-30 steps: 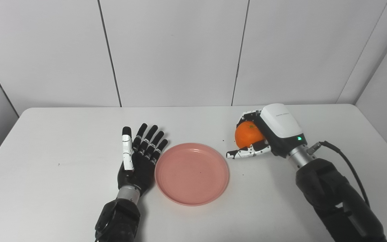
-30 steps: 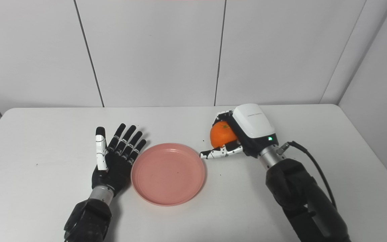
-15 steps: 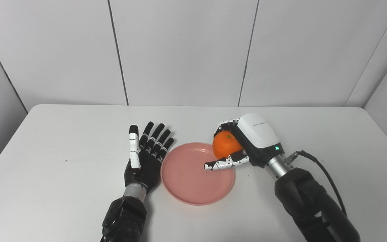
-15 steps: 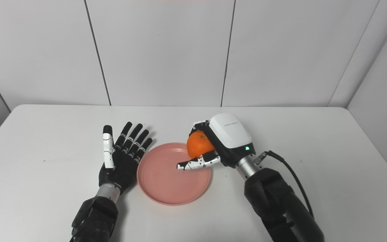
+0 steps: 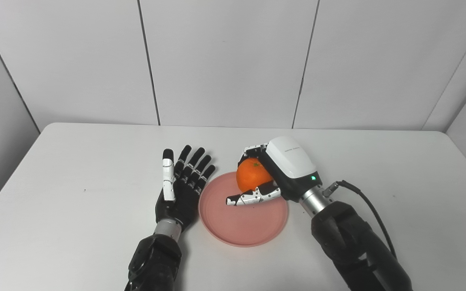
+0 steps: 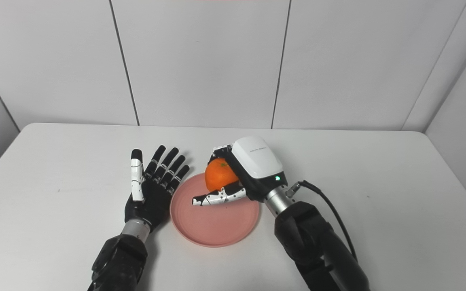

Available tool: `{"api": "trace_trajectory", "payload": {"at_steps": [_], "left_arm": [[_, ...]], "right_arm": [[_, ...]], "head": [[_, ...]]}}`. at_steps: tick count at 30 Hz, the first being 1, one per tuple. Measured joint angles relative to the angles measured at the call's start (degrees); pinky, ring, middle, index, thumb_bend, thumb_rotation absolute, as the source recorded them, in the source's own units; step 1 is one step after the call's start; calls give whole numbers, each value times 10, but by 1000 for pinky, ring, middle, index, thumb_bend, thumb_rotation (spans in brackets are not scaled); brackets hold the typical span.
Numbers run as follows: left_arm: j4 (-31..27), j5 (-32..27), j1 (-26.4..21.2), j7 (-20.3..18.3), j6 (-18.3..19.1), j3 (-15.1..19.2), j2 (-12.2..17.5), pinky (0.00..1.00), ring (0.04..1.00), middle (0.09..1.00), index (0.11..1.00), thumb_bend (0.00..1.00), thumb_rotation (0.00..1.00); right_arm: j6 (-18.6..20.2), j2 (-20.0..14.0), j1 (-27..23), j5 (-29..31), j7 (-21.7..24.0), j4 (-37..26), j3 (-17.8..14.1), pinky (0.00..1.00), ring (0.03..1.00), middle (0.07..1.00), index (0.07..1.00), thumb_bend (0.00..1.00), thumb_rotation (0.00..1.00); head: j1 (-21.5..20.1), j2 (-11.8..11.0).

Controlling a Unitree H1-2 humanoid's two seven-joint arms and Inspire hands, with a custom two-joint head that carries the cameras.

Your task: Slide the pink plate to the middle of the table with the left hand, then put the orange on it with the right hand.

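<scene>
A round pink plate (image 5: 249, 232) lies near the middle of the white table. My right hand (image 5: 275, 173) is shut on the orange (image 5: 251, 175) and holds it over the plate's far part; its thumb reaches over the plate's middle. Whether the orange touches the plate I cannot tell. My left hand (image 5: 182, 186) stands open, fingers spread and pointing away from me, just left of the plate's rim, close to or touching it. In the right eye view the orange (image 6: 219, 174) sits above the plate (image 6: 217, 230), with the left hand (image 6: 152, 188) beside it.
The white table (image 5: 75, 194) ends at a white panelled wall behind. A black cable (image 5: 368, 206) loops off my right wrist over the table's right part.
My right hand has carried the orange leftward from beside the plate to over it. The camera has shifted, so the whole scene has slid. The left hand and the plate have stayed put.
</scene>
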Motion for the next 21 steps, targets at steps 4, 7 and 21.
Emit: {"api": "trace_trajectory", "payload": {"at_steps": [4,7,21], "left_arm": [[0,0,0,0,0,1,0,868,875,860,923,764,699],[0,0,0,0,0,0,0,871,872,859,927,767,711],[0,0,0,0,-1,0,0,861,865,859,925,755,704]], "right_arm": [[0,0,-1,-7,8,4,5,123,181,246,242,712,631],[0,2,-1,-12,9,11,10,124,179,243,242,715,640],[-6,15,-9,-18,6,96,25,126,182,248,252,711,669]], "head": [[0,0],[-3,-1],[-4,-1]]}}
